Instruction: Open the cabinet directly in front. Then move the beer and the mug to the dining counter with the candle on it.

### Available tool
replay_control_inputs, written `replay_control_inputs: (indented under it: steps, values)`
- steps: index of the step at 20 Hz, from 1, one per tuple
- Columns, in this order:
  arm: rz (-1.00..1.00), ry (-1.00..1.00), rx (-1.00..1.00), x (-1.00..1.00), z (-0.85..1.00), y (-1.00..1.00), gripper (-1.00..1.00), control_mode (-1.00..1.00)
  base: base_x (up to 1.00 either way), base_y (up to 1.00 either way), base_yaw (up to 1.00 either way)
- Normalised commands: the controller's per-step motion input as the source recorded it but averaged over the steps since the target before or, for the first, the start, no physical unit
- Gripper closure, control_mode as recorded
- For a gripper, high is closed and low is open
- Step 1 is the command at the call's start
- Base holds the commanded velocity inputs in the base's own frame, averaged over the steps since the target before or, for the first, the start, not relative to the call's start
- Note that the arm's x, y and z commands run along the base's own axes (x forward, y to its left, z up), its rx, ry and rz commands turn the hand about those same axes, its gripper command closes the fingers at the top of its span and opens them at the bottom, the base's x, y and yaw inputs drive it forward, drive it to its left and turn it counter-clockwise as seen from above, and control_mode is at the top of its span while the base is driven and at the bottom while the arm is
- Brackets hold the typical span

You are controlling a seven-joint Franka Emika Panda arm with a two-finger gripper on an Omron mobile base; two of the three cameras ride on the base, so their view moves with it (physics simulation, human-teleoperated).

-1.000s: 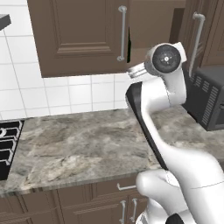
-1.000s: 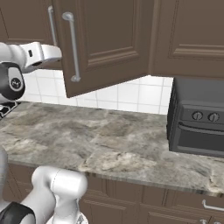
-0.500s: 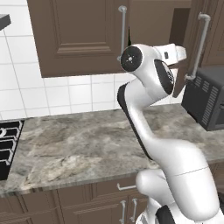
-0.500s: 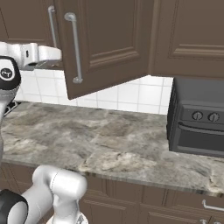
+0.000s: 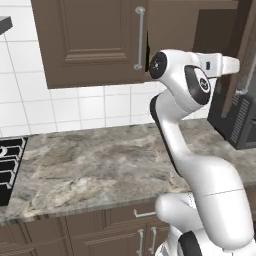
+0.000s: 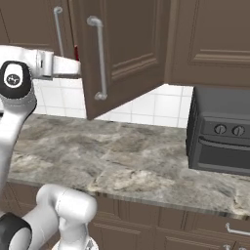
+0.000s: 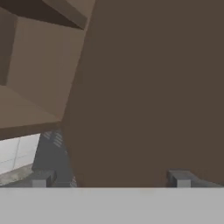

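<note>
Behind the arm on its left, the left base view has the cabinet (image 5: pixel 100 40) hanging over the stone counter (image 5: pixel 95 165), its left door shut with the bar handle (image 5: pixel 140 37) at its edge, while the right door (image 5: pixel 245 50) stands swung out at the frame's right border. The hand reaches into the gap between the doors and its fingers are hidden by the wrist, so the main risk, as I judge it, is that the forearm or wrist knocks the half-open door or the shut one when it moves deeper or swings back. From the right base view, the open door (image 6: pixel 122 53) covers most of the opening; a thin red sliver (image 6: pixel 76 52) beside its edge may be the mug, though too little shows to be sure, and the beer cannot be made out. A black oven (image 6: pixel 219 132) sits on the counter to the right, well apart from the arm. Along the hand view, the gripper (image 7: pixel 111 179) is released, its two tips spread wide with nothing between them, very near a flat brown panel (image 7: pixel 148 87), probably the inner door face; a blind advance could ram it. Shelf contents are cut off here too.
</note>
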Motion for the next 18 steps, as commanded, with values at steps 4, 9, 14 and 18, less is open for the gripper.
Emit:
replay_control_inputs:
  steps: [4, 9, 14, 18]
  values:
    - [-0.04, -0.20, 0.00, 0.00, -0.12, -1.00, -1.00, -1.00, 0.00, 0.00, 0.00]
    - [0.02, -0.28, 0.05, 0.00, -0.02, -1.00, -1.00, -1.00, 0.00, 0.00, 0.00]
    - [0.04, -0.23, 0.12, 0.04, -0.09, -1.00, -1.00, -1.00, 0.00, 0.00, 0.00]
    - [0.32, -0.09, 0.06, 0.02, -0.13, -0.91, -1.00, -1.00, 0.00, 0.00, 0.00]
